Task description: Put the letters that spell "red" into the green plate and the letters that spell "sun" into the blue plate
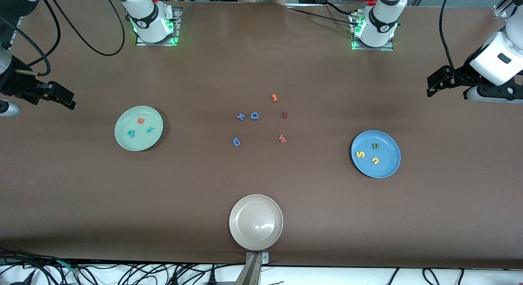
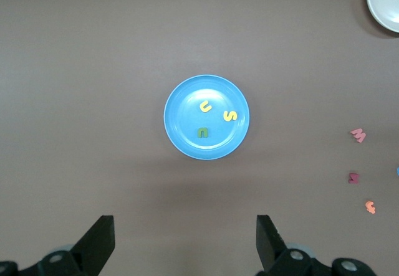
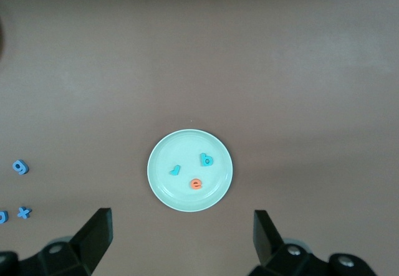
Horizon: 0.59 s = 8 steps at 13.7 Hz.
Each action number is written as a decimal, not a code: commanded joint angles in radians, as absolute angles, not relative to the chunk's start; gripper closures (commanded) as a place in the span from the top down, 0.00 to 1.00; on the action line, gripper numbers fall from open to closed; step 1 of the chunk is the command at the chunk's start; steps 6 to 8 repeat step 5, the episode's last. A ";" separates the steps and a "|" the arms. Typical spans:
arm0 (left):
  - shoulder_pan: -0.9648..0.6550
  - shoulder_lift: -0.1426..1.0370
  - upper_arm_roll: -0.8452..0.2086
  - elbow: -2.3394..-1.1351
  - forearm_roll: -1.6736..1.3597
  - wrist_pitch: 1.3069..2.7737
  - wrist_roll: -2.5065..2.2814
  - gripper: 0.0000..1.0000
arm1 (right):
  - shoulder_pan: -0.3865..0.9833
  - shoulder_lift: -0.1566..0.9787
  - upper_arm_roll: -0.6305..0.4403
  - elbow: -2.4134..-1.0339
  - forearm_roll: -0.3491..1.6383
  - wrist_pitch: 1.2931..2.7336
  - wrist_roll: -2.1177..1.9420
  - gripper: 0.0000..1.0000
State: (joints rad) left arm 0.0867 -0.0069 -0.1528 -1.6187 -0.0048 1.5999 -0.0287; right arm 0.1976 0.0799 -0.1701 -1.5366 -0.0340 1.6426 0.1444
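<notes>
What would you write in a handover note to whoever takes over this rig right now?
Left gripper: open, empty, raised at its end of the table.
Right gripper: open, empty, raised at its end.
Green plate: orange e, teal r, teal d inside.
Blue plate: yellow s, yellow u, olive n inside.
Done: both words sorted.
Left: nothing; spare letters stay mid-table.

Left arm: raised at its own end of the table, wrist level. Left gripper: fingers spread wide, nothing between them (camera looks straight down). Right arm: mirrored pose at its own end. Right gripper: fingers spread, empty.
</notes>
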 commanded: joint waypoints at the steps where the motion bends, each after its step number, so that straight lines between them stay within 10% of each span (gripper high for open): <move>1: 0.028 -0.017 -0.074 -1.618 -0.040 1.582 0.012 1.00 | 0.195 0.058 -0.164 -1.555 -0.038 1.652 0.158 1.00; 8: 0.028 -0.015 -0.080 -1.614 -0.032 1.585 0.005 1.00 | 0.196 0.060 -0.164 -1.554 -0.035 1.657 0.155 1.00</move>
